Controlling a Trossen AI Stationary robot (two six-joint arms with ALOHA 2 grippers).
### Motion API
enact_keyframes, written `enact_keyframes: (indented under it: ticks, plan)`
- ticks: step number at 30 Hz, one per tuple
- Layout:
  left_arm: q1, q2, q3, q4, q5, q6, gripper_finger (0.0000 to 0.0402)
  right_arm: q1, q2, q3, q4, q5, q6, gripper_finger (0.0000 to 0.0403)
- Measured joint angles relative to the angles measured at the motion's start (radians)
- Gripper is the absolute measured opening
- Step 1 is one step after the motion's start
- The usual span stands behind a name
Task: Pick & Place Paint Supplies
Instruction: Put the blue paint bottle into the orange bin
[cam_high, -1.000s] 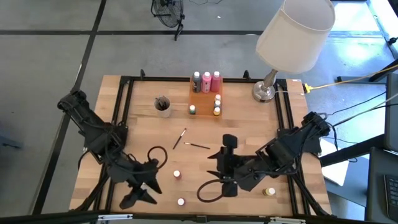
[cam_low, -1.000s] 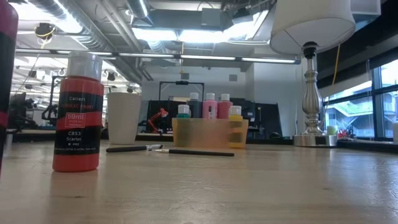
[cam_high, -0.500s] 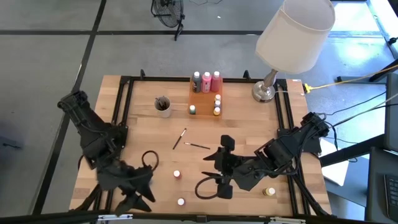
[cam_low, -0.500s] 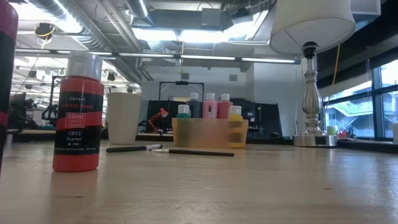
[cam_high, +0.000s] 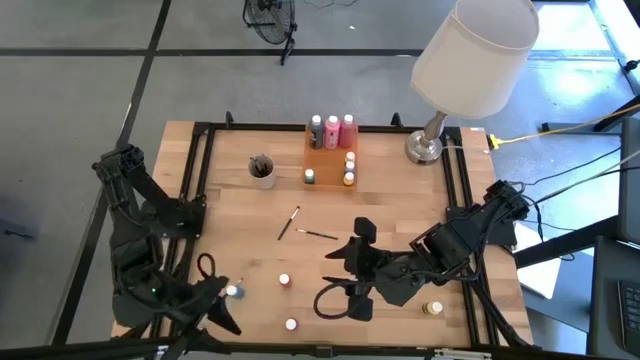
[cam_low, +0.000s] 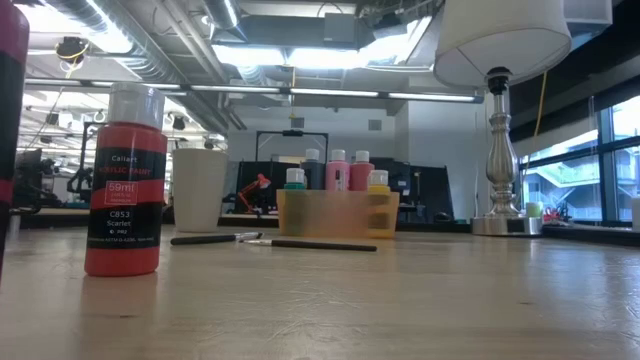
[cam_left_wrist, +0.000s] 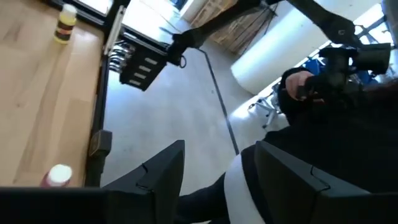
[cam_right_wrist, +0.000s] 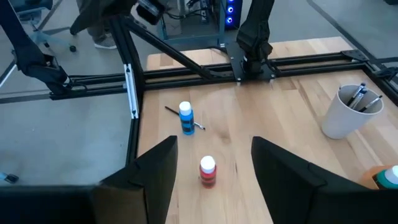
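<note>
Nearest, at 6 o'clock, red white-capped paint pot (cam_low: 124, 180). Left gripper (cam_high: 215, 312) at 7 o'clock, right gripper (cam_high: 352, 275) at 5 o'clock, both open, empty. Midway: 2 paintbrushes (cam_high: 318, 234). At 12 o'clock: several squeeze bottles (cam_high: 332, 130) in orange tray (cam_high: 323, 160).

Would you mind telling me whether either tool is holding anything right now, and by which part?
Nothing is held. The left tool and the right tool both stand open with nothing between their fingers.
</note>
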Motion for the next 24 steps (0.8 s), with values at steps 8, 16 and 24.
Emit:
enact_keyframes:
  ticks: [8,16,24]
  plan:
    - [-0.018,0.005,-0.001,0.041,-0.027,0.085,0.0224,0.0,0.0,0.0,0.014,0.0,0.003,0.0208]
    - [-0.008,-0.063,0.0,-0.348,-0.013,0.077,0.0226,0.0,0.0,0.0,0.003,0.0,0.003,0.0208]
    - [0.017,-0.058,0.0,-0.79,0.153,-0.177,0.0226,-0.006,0.0,0.0,-0.015,-0.003,-0.023,0.0208]
